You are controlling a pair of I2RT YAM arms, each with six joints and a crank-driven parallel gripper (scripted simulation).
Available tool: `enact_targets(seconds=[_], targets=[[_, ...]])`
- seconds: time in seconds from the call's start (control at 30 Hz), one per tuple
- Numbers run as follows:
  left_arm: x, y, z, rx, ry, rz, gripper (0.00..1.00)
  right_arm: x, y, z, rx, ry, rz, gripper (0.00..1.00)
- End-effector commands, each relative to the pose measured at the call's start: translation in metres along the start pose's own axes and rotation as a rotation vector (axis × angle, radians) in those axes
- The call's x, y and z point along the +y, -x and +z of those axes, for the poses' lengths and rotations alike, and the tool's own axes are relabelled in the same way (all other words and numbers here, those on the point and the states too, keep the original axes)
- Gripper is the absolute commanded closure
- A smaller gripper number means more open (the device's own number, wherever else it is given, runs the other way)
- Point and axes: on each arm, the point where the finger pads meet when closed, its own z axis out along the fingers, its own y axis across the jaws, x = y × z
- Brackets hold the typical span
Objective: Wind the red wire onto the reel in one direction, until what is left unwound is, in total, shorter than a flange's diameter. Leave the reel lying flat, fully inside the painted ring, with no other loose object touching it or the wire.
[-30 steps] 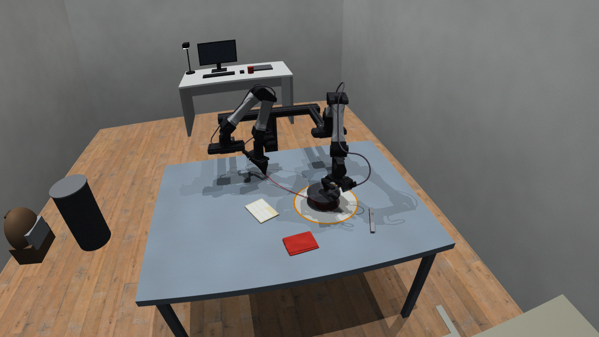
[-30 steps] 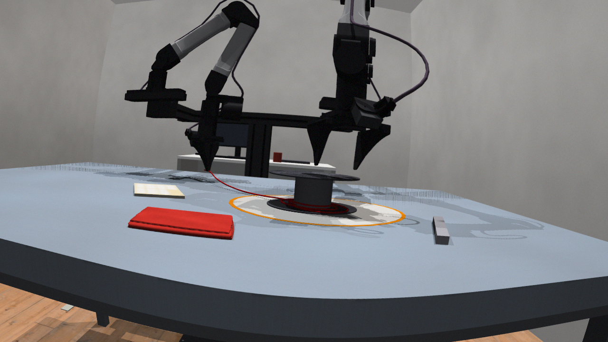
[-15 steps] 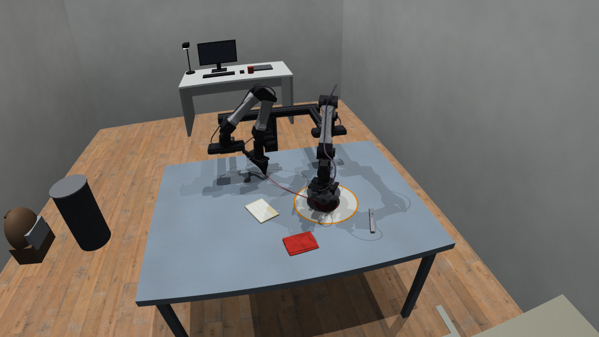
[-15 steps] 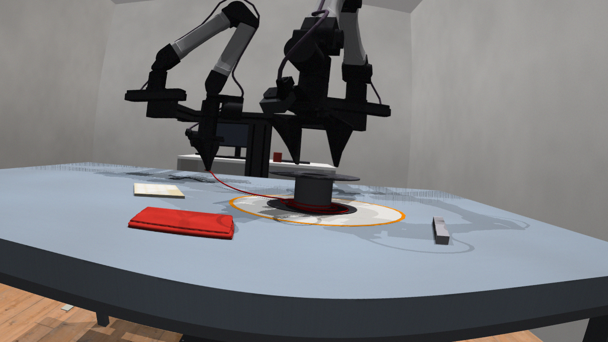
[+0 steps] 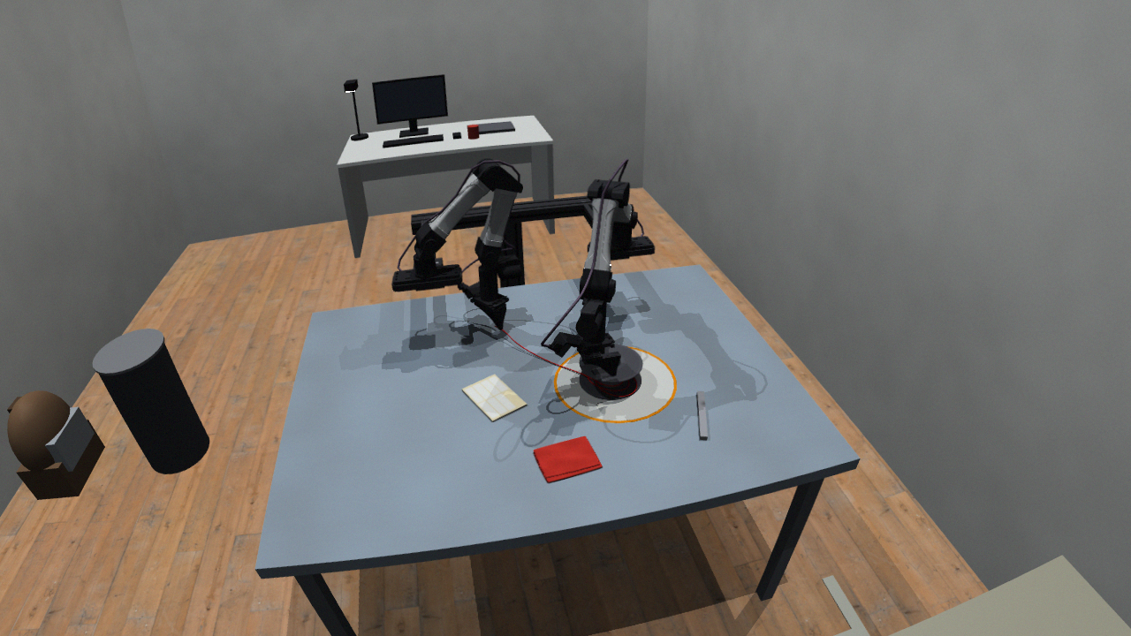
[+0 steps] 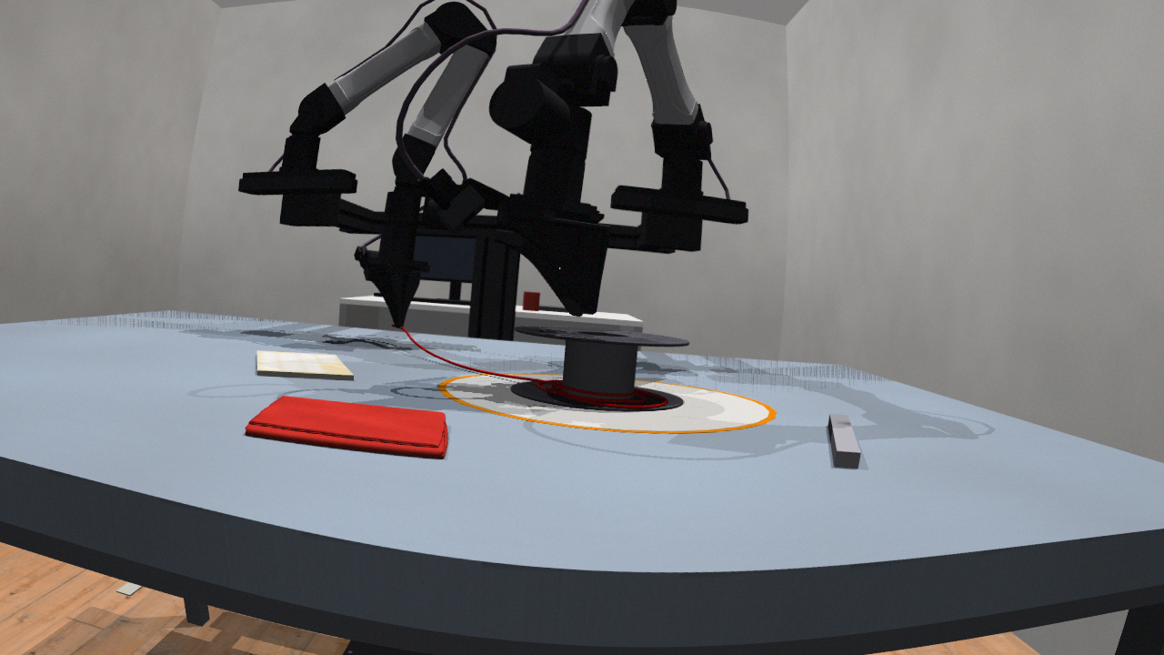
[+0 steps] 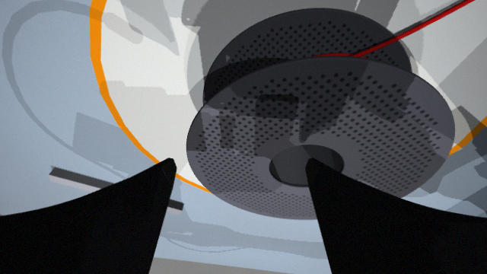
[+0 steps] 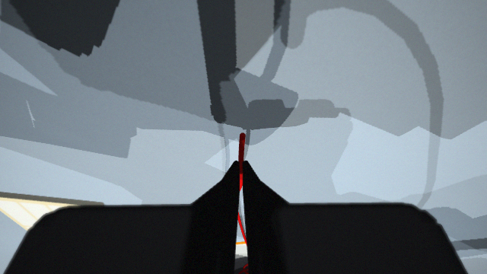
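Table point(image 5: 379, 474) point(image 6: 569, 521) point(image 7: 38, 125) point(image 8: 380, 160) bears the painted ring point(image 5: 676, 385) point(image 6: 774, 415) point(image 7: 95, 46) point(image 8: 241, 243); the reel point(image 5: 628, 362) point(image 6: 600, 366) point(image 7: 380, 160) point(image 8: 240, 263) lies flat within it. Clock bearings follow the top view, centred on the reel. Left gripper point(image 5: 607, 371) point(image 6: 579, 312) point(image 7: 242, 161), above the upper flange: nearly fully open, nothing held. Right gripper point(image 5: 502, 329) point(image 6: 398, 326) point(image 8: 241, 164), ten o'clock: closed on the wire near its end. Cloth point(image 5: 567, 458) point(image 6: 349, 428), seven; card point(image 5: 494, 397) point(image 6: 303, 365) point(image 8: 23, 207), nine; bar point(image 5: 702, 416) point(image 6: 844, 442) point(image 7: 76, 179), four; all apart from the reel. Red wire point(image 5: 537, 357) point(image 6: 443, 358) point(image 7: 437, 23) point(image 8: 241, 148) loops low round the core, its tail running to ten. Step in hand, as judged: winding, with the left gripper placed to turn the reel. Next move calls for gripping the reel squarely and turning it one way only, the right gripper paying out wire under light tension

Left gripper point(image 5: 607, 369) point(image 6: 578, 311) point(image 7: 241, 160) — differently turned now.
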Motion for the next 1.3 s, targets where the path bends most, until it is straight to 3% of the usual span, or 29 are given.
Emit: enact_targets(seconds=[0.0, 0.13, 0.77, 1.27], targets=[[0.003, 0.0, -0.003, 0.015, -0.054, 0.342, 0.07, -0.007, -0.002, -0.005, -0.001, -0.036, 0.0, 1.0], [0.002, 0.0, -0.002, 0.03, -0.095, 0.552, 0.07, -0.006, -0.001, -0.005, -0.001, -0.036, 0.0, 1.0], [0.007, 0.007, -0.002, 0.03, -0.095, 0.552, 0.07, -0.004, 0.0, -0.003, -0.001, -0.036, -0.003, 1.0], [0.012, 0.01, 0.035, 0.03, -0.095, 0.552, 0.07, 0.0, 0.003, 0.0, -0.001, -0.036, -0.004, 1.0]])
